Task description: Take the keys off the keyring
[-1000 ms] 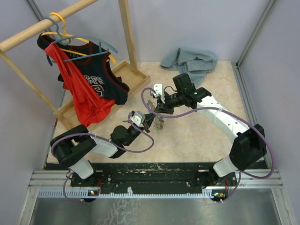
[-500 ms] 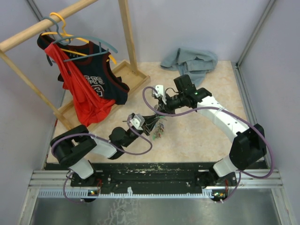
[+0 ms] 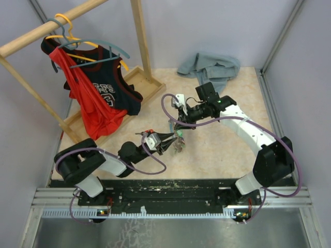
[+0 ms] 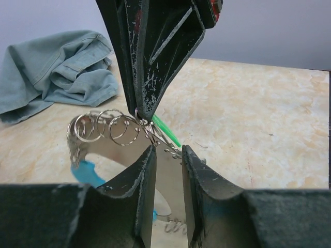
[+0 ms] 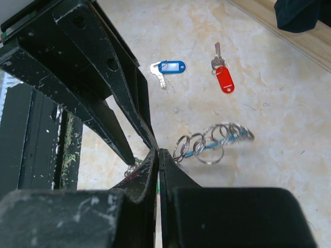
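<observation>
From above we see the left gripper [image 3: 170, 140] and right gripper [image 3: 178, 131] tip to tip over the middle of the beige marbled tabletop [image 3: 222, 150], at the bunch of small silvery metal keys [image 3: 179, 145]. Our left wrist shows its fingers [image 4: 137, 181] spread, a key blade in the gap, and the thin silvery wire keyring [image 4: 103, 126] hanging just beyond. Our right wrist shows its fingers pressed together on that ring, with a blue-tagged key [image 5: 168, 68] and a red-tagged key [image 5: 222, 77] lying loose beyond.

The thin silvery metal keyring [image 4: 106, 126] gleams, polished. The blue plastic key tag [image 5: 172, 67] and red plastic key tag [image 5: 224, 81] look glossy. The beige marbled tabletop [image 4: 258, 129] is smooth and matt; the crumpled grey-blue denim cloth [image 4: 51, 67] is coarse-woven.
</observation>
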Action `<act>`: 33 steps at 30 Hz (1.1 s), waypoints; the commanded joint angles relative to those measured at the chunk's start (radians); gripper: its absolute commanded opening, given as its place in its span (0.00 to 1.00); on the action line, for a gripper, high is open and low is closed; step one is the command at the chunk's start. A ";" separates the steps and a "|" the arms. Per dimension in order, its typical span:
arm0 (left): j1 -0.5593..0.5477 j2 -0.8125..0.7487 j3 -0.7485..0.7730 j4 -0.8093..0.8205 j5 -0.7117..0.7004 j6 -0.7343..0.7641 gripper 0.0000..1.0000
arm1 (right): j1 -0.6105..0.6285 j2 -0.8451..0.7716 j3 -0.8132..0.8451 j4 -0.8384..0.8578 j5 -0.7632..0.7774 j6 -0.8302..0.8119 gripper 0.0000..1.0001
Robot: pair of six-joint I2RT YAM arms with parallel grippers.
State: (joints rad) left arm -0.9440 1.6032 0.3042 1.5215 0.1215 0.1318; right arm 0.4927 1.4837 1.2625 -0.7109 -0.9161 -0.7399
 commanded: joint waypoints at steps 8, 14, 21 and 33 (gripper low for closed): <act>0.126 -0.040 -0.006 0.269 0.266 -0.124 0.28 | -0.017 -0.048 0.021 -0.023 -0.096 -0.073 0.00; 0.127 -0.016 0.013 0.269 0.305 -0.145 0.27 | -0.017 -0.042 0.022 -0.027 -0.102 -0.078 0.00; 0.126 0.003 0.031 0.269 0.277 -0.161 0.23 | -0.017 -0.036 0.026 -0.034 -0.115 -0.082 0.00; 0.125 0.022 0.047 0.269 0.255 -0.162 0.16 | -0.016 -0.042 0.027 -0.042 -0.131 -0.090 0.00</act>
State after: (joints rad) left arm -0.8192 1.6123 0.3294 1.5223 0.3786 -0.0204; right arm 0.4812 1.4837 1.2625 -0.7750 -0.9749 -0.8116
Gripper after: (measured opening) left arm 0.162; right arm 0.005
